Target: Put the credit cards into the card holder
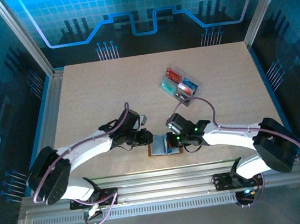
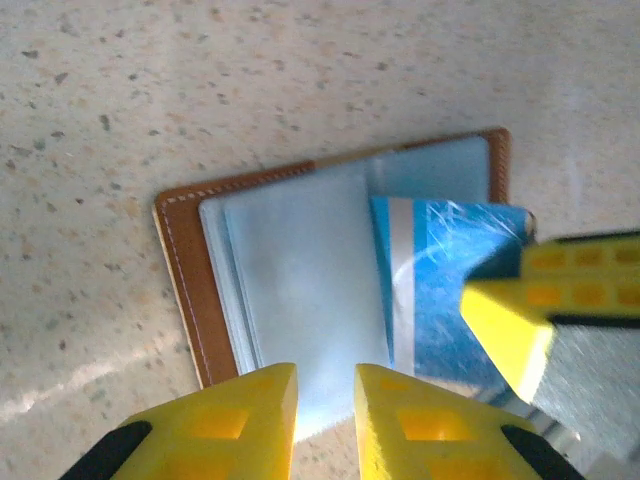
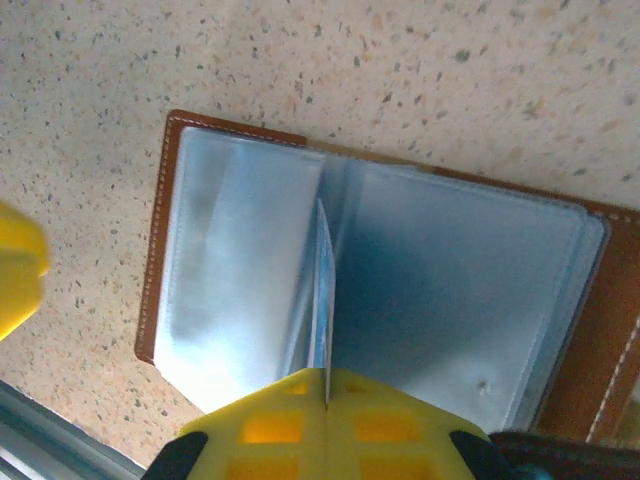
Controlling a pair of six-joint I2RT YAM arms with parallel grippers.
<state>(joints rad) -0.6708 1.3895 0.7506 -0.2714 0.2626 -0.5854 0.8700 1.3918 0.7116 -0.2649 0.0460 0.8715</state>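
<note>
Speckled table bears open card holder and, seemingly, a tray.

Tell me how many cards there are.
5. Four lie in the clear tray: red card, teal card, blue card, dark card. The right gripper holds a fifth card, blue, at the open wallet. Others may be hidden.

Top: high above near edge, facing down over whole table. Left wrist, right wrist: very close, facing down from opposite sides. Shared by all: open wallet.
</note>
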